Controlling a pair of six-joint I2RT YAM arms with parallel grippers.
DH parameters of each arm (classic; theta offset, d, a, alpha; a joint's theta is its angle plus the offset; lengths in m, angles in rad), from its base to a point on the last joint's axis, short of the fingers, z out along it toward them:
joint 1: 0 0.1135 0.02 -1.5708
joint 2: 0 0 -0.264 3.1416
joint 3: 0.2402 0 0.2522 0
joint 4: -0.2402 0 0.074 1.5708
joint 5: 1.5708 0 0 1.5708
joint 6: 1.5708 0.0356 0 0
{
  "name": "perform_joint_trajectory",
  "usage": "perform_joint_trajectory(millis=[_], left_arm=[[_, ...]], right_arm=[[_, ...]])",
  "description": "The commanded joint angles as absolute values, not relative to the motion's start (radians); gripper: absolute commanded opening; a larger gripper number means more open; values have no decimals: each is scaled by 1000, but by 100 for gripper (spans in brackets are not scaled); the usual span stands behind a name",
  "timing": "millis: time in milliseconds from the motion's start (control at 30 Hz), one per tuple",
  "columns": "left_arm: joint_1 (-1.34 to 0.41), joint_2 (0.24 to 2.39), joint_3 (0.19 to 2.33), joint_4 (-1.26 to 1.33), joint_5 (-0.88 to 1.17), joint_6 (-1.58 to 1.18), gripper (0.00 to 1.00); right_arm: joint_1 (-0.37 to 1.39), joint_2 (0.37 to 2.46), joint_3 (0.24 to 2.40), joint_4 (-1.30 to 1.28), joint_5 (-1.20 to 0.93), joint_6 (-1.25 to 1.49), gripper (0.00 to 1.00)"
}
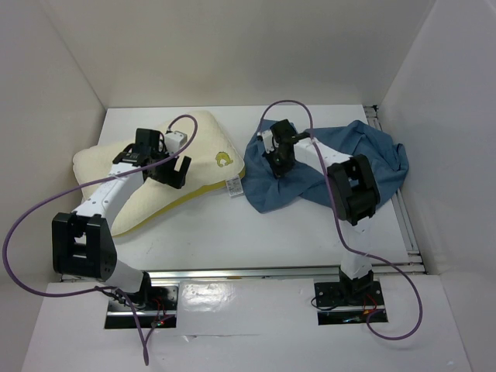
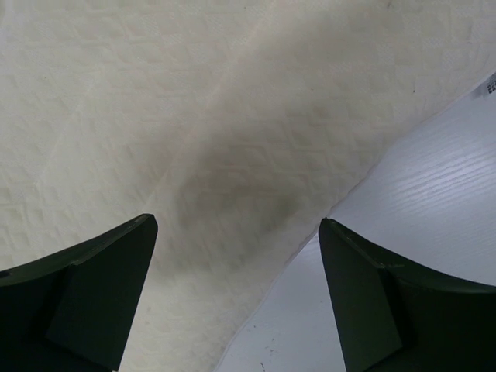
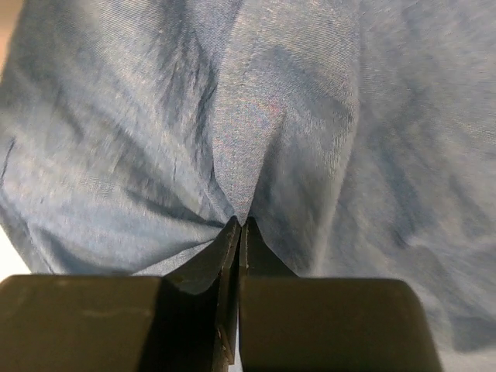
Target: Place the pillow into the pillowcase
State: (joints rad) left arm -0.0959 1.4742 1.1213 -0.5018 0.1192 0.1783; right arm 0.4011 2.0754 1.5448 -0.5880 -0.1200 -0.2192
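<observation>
White walls (image 1: 232,46) box a white table (image 1: 256,232). The pillow (image 1: 200,139) lies at ten o'clock, the pillowcase (image 1: 376,159) at two. Above the pillow's edge the left gripper (image 2: 236,232) gapes; the right gripper (image 3: 239,225), pressed together, seemingly pinches pillowcase cloth.

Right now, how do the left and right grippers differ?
The left gripper stands wide open; the right gripper is shut. The left gripper holds nothing above the edge of the pillow; the right gripper pinches a fold of the pillowcase. Both are dark and point down at soft cloth.
</observation>
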Motion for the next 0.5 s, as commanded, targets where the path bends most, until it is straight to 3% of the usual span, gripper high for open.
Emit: perform_joint_trajectory(millis=[0, 300, 467], left_arm=[[-97, 1468, 1173, -505, 181, 227, 100], [-118, 1538, 1305, -583, 247, 353, 100], [-129, 1716, 1487, -673, 206, 474, 100]], right_arm=[[371, 1924, 1575, -581, -127, -290, 0], [339, 1737, 1563, -600, -107, -360, 0], [339, 1736, 1552, -612, -107, -350, 0]])
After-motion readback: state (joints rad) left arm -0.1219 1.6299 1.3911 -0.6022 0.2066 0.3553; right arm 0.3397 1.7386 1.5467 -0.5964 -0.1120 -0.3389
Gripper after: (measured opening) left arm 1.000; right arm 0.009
